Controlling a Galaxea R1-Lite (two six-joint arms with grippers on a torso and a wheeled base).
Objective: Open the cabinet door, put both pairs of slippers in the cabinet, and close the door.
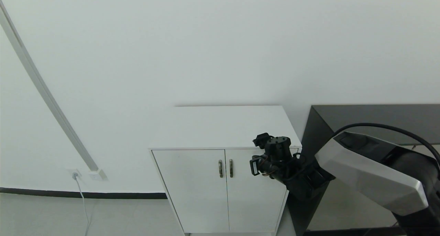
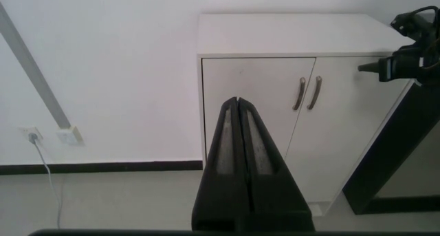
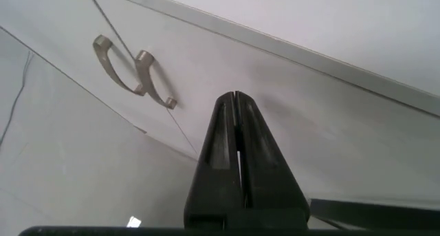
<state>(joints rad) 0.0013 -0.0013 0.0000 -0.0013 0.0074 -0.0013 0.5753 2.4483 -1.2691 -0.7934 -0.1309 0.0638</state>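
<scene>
Head view: right tool fully closed and empty, near the closed cabinet door; left tool out of view.

Smooth matt white cabinet doors carry brushed metal handles.

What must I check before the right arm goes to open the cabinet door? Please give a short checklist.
1. Doors fully shut at the start: ok.
2. Handles free, with nothing on them: ok.
3. Right claw open to take a handle: not ok, it is shut.
4. Right claw at a handle: not ok, it is before the right door, apart from the handles.
5. Left claw out of the way: ok, it is shut and back from the cabinet.
6. Free room inside: cannot tell, the doors hide it.
</scene>
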